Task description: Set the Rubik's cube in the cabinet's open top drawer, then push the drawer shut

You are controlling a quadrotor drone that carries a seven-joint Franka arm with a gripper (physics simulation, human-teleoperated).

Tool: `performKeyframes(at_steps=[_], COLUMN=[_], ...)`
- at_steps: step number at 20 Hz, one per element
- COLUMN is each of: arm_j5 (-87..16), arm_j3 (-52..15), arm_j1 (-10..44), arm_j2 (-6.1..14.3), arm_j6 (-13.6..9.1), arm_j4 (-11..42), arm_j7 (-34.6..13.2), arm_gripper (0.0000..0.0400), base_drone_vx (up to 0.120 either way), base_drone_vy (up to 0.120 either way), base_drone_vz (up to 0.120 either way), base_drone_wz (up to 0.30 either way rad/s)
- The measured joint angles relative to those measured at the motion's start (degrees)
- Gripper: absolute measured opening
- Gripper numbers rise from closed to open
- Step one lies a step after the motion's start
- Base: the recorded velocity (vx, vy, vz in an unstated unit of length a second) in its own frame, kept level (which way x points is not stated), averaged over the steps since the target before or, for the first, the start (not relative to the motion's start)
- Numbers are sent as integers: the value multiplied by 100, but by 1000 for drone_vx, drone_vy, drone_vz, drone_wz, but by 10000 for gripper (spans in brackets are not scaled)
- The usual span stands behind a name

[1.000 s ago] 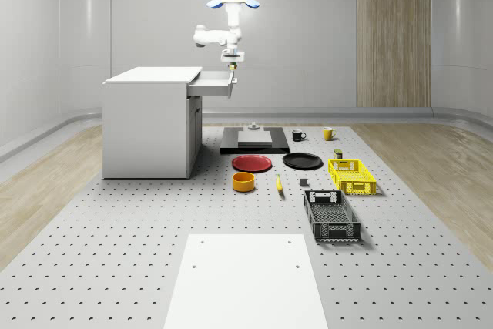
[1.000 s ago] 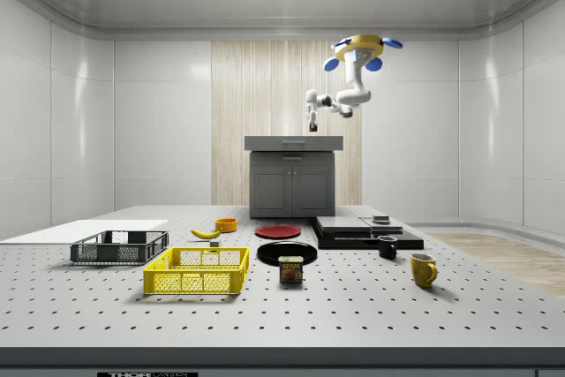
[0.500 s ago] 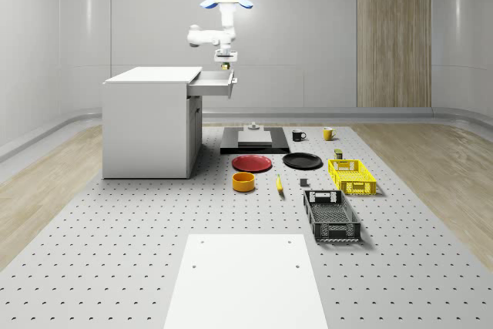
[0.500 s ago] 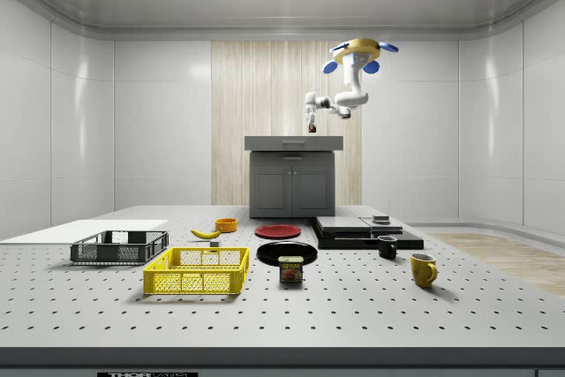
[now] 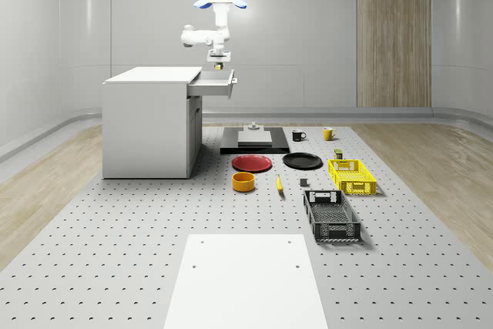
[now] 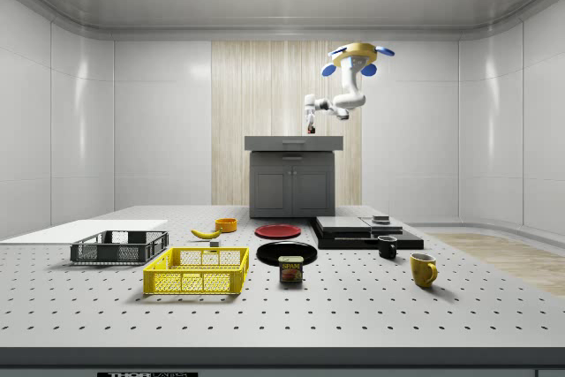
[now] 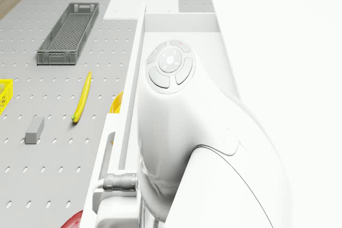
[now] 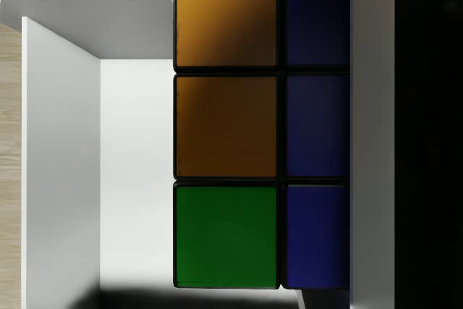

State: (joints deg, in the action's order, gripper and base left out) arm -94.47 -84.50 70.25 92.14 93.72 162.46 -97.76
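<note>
wrist view: rubik's cube sits clenched in the gripper, with the white inside of the open top drawer right below it.
change: over the last second the gripper has slid from the drawer's outer end to above its middle (cube now over the opening, not the lip).
meaning: i'd say lowering and letting go comes next; the push shut is not yet done.
cabinet: drawer stands out to the whole-scene view's right.
</note>
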Motion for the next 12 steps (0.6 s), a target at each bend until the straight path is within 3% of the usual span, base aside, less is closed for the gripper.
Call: performKeyframes(at_steps=[12], arm_j5=[-887], arm_j3=[942], arm_j1=[140], arm_j2=[-12], arm_j6=[306], arm_j4=[-158], arm_j7=[-32], arm_gripper=[325], base_drone_vx=[0], base_drone_vy=[0], base_drone_vz=[0], base_drone_wz=[0])
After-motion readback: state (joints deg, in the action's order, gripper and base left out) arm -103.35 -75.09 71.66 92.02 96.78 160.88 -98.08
